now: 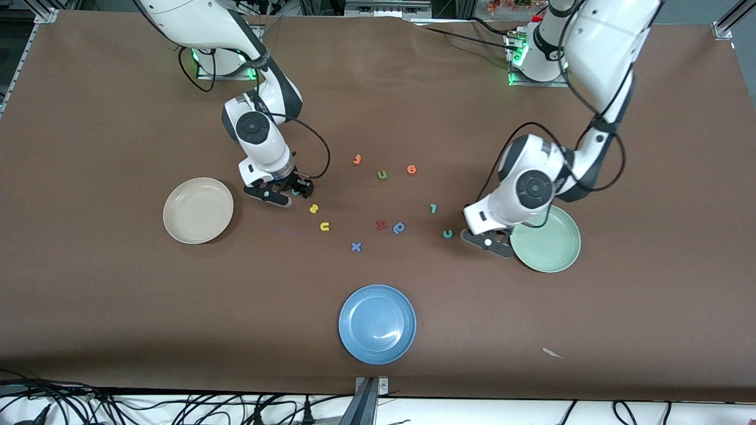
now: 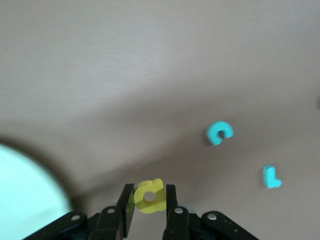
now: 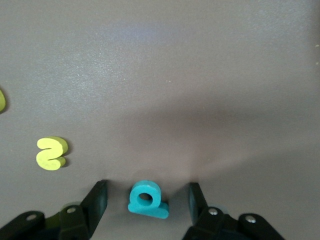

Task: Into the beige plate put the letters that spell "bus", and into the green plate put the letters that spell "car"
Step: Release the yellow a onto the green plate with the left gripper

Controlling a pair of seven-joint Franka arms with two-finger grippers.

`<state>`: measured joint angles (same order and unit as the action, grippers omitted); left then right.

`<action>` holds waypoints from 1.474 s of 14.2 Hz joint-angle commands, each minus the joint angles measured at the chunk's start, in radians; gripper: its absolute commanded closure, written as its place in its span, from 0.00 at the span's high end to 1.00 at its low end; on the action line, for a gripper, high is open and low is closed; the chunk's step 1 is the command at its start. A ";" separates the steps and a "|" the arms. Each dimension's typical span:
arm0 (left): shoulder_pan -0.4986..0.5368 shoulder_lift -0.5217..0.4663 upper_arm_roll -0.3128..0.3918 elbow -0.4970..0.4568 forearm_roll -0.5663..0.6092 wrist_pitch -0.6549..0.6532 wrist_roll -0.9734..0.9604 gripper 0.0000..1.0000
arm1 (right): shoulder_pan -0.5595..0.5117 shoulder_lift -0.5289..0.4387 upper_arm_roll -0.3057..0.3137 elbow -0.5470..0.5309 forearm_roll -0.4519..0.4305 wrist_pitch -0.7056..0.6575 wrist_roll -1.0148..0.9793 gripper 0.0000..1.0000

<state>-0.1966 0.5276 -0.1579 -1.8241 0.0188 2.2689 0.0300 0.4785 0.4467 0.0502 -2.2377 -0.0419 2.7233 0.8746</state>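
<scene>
Table [image 1: 118, 330]: it is carrying three plates, two arms and a loose scatter of foam letters in the middle.
Step in hand: judging by the scene, both arms are working at a first pick each; no plate is holding a letter yet.
Beige plate [image 1: 198, 211]: lying empty toward the right arm's end, just beside the right gripper.
Green plate [image 1: 546, 239]: lying empty toward the left arm's end, with the left gripper at its rim.
Blue plate [image 1: 377, 324]: sitting nearest the front camera, not part of the job.
Left gripper [image 2: 150, 202]: its fingers are clamping the yellow "a" [image 2: 149, 196] between the pads, raised off the table beside the green plate.
Right gripper [image 3: 146, 202]: hanging low at the table, jaws standing apart on either side of the teal "b" [image 3: 146, 199], with a gap showing on each side, so nothing is gripped.
Next move: likely the left arm is needing a short carry over the green plate and a release; the right is needing to pinch the "b" and lift.
Teal "c" [image 1: 448, 234]: waiting on the table near the left gripper.
Teal "r" [image 1: 433, 208]: lying a little farther from the front camera than the "c".
Yellow "s" [image 1: 314, 208]: lying near the right gripper.
Yellow "u" [image 1: 324, 226]: lying just nearer the front camera than the "s".
</scene>
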 commanded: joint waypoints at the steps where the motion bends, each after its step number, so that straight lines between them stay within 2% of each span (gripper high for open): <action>1: 0.096 -0.051 -0.003 -0.024 0.070 -0.045 0.063 0.19 | 0.009 -0.002 0.000 0.000 -0.018 0.009 0.029 0.65; 4: 0.192 -0.018 -0.002 -0.027 0.070 -0.049 0.195 0.19 | 0.009 -0.002 0.000 0.003 -0.018 0.009 0.029 0.58; 5: 0.221 0.004 -0.003 -0.029 0.070 -0.048 0.236 0.25 | 0.009 -0.002 0.000 0.001 -0.018 0.009 0.029 0.56; 6: 0.238 0.021 -0.003 -0.029 0.070 -0.048 0.248 0.53 | 0.011 -0.002 0.000 0.001 -0.018 0.007 0.029 0.54; 7: 0.240 0.022 -0.003 -0.026 0.070 -0.049 0.242 0.95 | 0.011 -0.002 0.000 0.001 -0.016 0.004 0.030 0.53; 8: 0.236 0.012 -0.003 -0.023 0.070 -0.052 0.243 1.00 | 0.012 -0.002 0.000 0.001 -0.016 0.004 0.040 0.53; 12: 0.221 -0.030 -0.031 -0.004 0.058 -0.101 0.168 1.00 | 0.023 0.000 0.002 0.001 -0.016 0.004 0.046 0.47; 16: 0.195 -0.026 -0.156 0.037 0.056 -0.101 -0.059 1.00 | 0.025 0.006 0.002 0.001 -0.016 0.004 0.043 0.42; 19: 0.090 0.023 -0.158 0.112 0.059 -0.101 -0.211 1.00 | 0.023 0.010 0.000 0.001 -0.016 0.004 0.044 0.35; 21: 0.054 0.090 -0.157 0.181 0.073 -0.100 -0.290 0.97 | 0.025 0.015 0.002 0.001 -0.016 0.006 0.047 0.33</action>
<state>-0.1113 0.5311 -0.3209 -1.7420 0.0654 2.1905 -0.1894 0.4929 0.4378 0.0486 -2.2369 -0.0433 2.7157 0.8931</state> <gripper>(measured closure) 0.004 0.648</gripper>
